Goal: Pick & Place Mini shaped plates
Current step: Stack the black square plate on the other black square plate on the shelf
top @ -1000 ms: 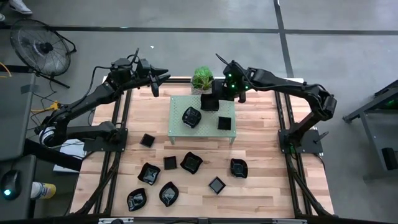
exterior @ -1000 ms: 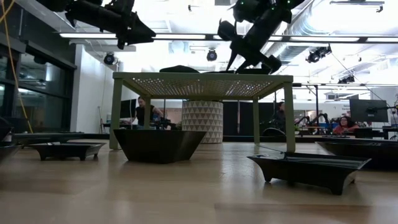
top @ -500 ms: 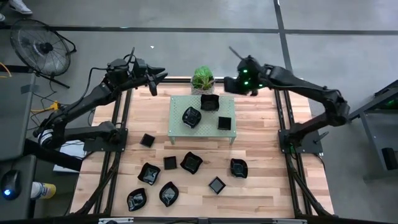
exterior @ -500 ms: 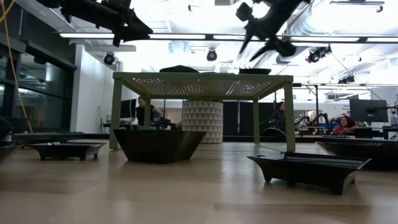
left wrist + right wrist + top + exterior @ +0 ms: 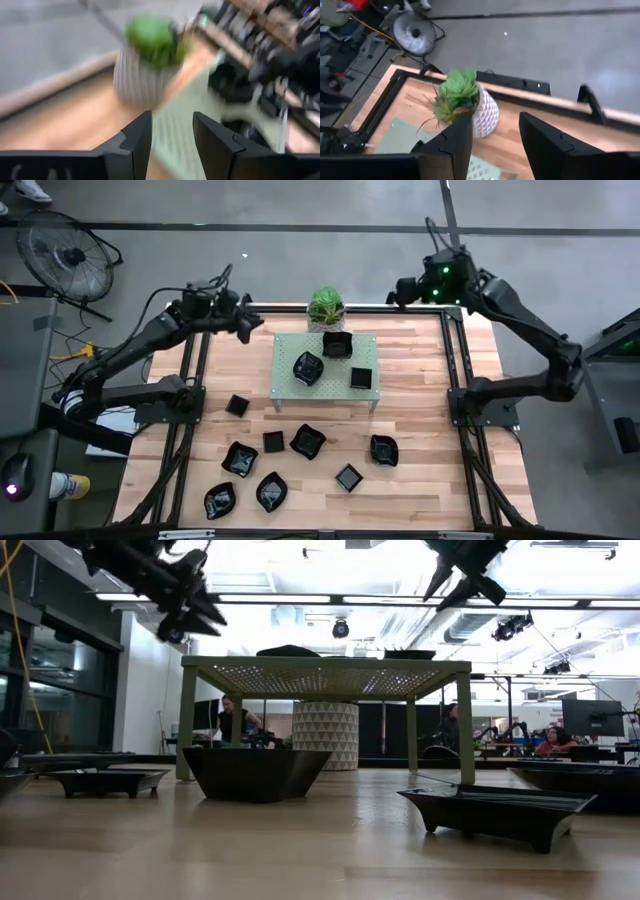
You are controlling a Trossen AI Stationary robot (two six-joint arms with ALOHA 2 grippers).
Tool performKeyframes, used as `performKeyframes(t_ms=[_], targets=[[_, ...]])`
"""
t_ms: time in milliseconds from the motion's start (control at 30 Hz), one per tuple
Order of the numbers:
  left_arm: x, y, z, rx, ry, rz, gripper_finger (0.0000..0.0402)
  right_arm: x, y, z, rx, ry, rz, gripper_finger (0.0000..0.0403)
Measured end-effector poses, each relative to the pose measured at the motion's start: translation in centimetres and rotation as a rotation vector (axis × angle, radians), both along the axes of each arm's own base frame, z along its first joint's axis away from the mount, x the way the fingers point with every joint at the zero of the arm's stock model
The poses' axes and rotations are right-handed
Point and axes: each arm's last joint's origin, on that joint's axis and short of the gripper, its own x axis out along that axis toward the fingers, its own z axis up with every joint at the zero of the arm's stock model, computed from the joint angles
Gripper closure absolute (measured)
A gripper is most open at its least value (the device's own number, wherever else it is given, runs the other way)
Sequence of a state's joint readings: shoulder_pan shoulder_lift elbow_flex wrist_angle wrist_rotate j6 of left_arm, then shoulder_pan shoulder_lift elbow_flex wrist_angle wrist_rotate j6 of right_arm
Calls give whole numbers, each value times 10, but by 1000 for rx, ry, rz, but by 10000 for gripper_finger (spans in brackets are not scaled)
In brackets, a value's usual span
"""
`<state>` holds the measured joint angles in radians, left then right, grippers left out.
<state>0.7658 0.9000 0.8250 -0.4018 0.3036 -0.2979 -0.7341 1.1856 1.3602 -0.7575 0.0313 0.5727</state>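
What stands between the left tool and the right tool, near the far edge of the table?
In the high view, the potted plant stands between the left tool and the right tool, just behind the green rack. Both tools are open and hold nothing.

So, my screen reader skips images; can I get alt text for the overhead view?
Three black dishes sit on a pale green rack mid-table, eight more on the wood below it. Both grippers, left and right, hang open and empty near the far edge, flanking a potted plant.
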Motion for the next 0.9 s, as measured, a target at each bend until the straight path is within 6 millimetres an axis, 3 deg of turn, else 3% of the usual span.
performKeyframes(t_ms=[200, 433, 667, 900], targets=[[-16, -15, -23, -314, 238, 46, 261, -13, -16, 1, -51, 23, 88, 253], [-36, -34, -40, -680, 446, 221, 261, -23, -25, 1, -104, 64, 153, 253], [-39, -37, -47, -773, 476, 312, 261, -26, -28, 1, -152, 104, 176, 251], [-36, -35, -79, -877, 596, 296, 261, -25, -27, 1, -152, 87, 230, 248]])
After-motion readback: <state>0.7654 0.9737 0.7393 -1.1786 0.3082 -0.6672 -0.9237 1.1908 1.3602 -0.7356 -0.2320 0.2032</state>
